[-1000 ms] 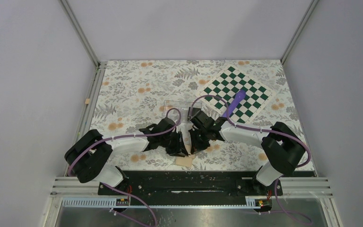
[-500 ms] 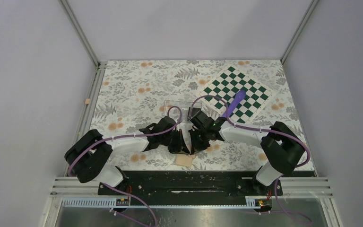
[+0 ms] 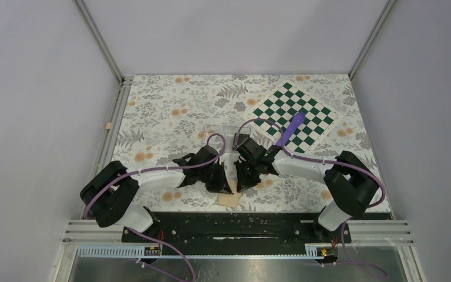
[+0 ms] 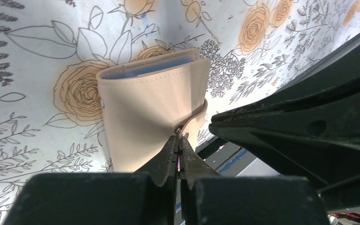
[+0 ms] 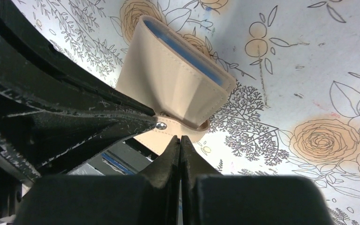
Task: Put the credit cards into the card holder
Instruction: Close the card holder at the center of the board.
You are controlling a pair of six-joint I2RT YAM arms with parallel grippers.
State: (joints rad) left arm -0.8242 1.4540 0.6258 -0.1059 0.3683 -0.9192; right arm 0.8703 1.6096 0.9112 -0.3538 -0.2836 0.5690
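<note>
The tan card holder [image 4: 145,112] lies at the tips of my two grippers, and from above it shows as a tan square. Blue shows inside its fold [image 5: 192,58]. Its strap [image 4: 195,123] carries a small metal snap [image 5: 159,125]. My left gripper [image 4: 178,138] is shut on the strap by the snap, reaching in from the left [image 3: 224,180]. My right gripper [image 5: 180,138] is shut too, its tips touching the strap's lower edge from the right [image 3: 240,176]. No loose credit cards are in view.
The tan card holder [image 3: 230,200] lies near the table's front edge, just before the black rail [image 3: 229,226]. A clear plastic box [image 3: 220,131] sits behind the grippers. A chessboard [image 3: 296,116] with a purple object [image 3: 290,129] on it lies at the back right.
My left gripper's jaws have closed at the strap. The right arm and the card holder have hardly moved.
</note>
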